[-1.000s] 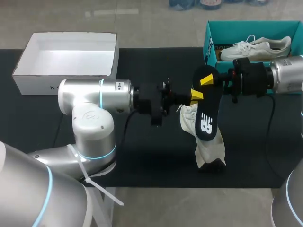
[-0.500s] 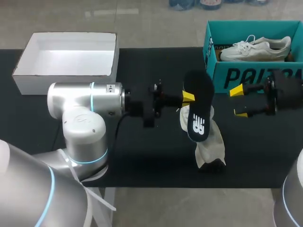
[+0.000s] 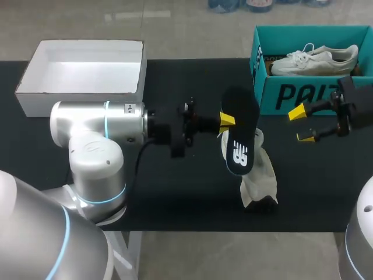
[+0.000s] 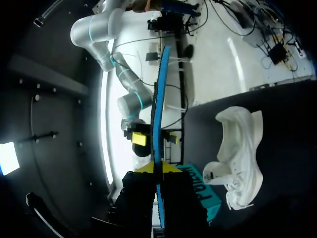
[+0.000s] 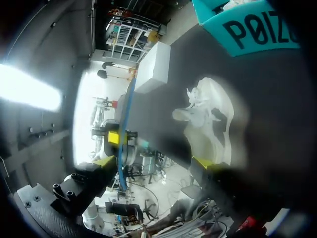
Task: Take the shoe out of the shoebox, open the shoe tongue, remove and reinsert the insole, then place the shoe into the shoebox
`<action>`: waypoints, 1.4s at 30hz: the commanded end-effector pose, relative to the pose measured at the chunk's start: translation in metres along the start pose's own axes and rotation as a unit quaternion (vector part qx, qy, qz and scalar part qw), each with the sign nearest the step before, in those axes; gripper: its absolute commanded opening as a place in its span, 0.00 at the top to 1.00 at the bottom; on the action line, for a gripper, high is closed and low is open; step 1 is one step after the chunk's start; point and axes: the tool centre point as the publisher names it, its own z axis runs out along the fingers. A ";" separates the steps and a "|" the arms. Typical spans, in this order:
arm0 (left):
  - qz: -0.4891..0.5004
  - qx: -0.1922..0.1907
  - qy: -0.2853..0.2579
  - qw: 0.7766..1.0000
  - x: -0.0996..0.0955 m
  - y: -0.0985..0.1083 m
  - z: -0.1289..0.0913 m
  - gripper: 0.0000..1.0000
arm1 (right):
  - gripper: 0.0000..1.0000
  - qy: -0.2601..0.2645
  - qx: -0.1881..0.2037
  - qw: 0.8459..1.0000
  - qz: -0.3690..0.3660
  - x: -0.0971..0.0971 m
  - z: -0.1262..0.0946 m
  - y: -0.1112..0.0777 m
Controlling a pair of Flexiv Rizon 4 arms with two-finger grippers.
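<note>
As right fingers [image 3: 298,112] retreat apart, left fingers [image 3: 226,120] keep the insole [image 3: 239,140] clamped
Black, white-logoed, lifted beside the white shoe [image 3: 259,175]

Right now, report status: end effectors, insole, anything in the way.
Left end effector shut on insole, clear of shoe. Right end effector open, empty. Shoe on table, outside teal shoebox. Nothing blocking it.

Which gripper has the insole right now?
The left gripper: its yellow tips pinch the dark insole by its edge, above the loose shoe. The right gripper is open and apart from it, in front of the teal box.
</note>
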 end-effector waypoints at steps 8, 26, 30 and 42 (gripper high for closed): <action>-0.009 -0.001 0.006 1.000 -0.002 -0.003 -0.009 1.00 | 0.00 -0.235 0.154 0.939 -0.197 -0.010 0.006 -0.059; -0.015 -0.002 0.014 1.000 -0.003 -0.005 -0.009 1.00 | 0.00 -0.201 0.116 0.957 -0.177 -0.025 -0.018 -0.081; -0.020 -0.004 0.015 1.000 -0.006 -0.005 -0.012 1.00 | 0.00 -0.218 0.111 0.951 -0.188 -0.025 -0.018 -0.082; -0.022 -0.011 0.024 0.999 -0.006 -0.007 -0.014 1.00 | 0.00 -0.245 0.110 0.931 -0.246 -0.028 -0.045 -0.107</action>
